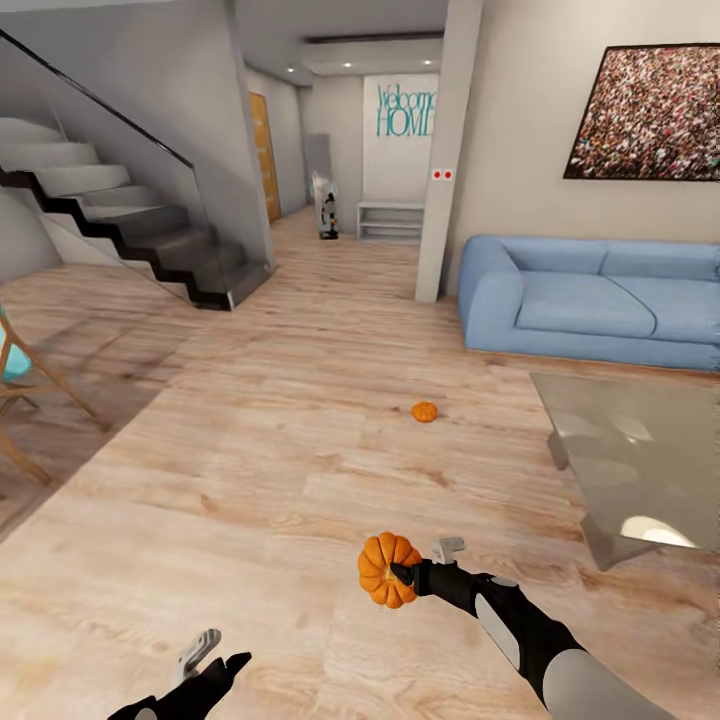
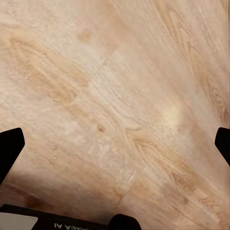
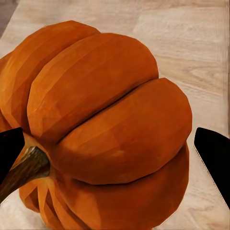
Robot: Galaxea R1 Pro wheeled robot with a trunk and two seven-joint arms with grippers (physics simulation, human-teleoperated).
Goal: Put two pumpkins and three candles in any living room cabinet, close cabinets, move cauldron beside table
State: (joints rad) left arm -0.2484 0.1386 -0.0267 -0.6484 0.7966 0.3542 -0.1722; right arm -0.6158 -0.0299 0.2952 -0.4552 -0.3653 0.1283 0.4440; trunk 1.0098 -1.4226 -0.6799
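The right claw (image 1: pixel 402 574) grasped a pumpkin (image 1: pixel 386 568) left of the table (image 1: pixel 640 450), the left claw (image 1: pixel 205 665) released; it should carry steadily, I judged.

Pale wood-plank flooring (image 1: pixel 260 440) is running through the whole open room and on into a corridor at the back. A dark-stepped staircase with a glass balustrade (image 1: pixel 120 215) is rising along the left wall. A light-blue fabric sofa (image 1: pixel 600 300) is standing against the beige right-hand wall, under a large dark-framed speckled picture (image 1: pixel 645 110). A square grey pillar (image 1: pixel 445 150) is standing beside the sofa's near end. Recessed ceiling spots are lighting the corridor, where teal "Welcome HOME" lettering (image 1: pixel 405 110) is showing on the far white wall above a low white shelf unit (image 1: pixel 390 220).
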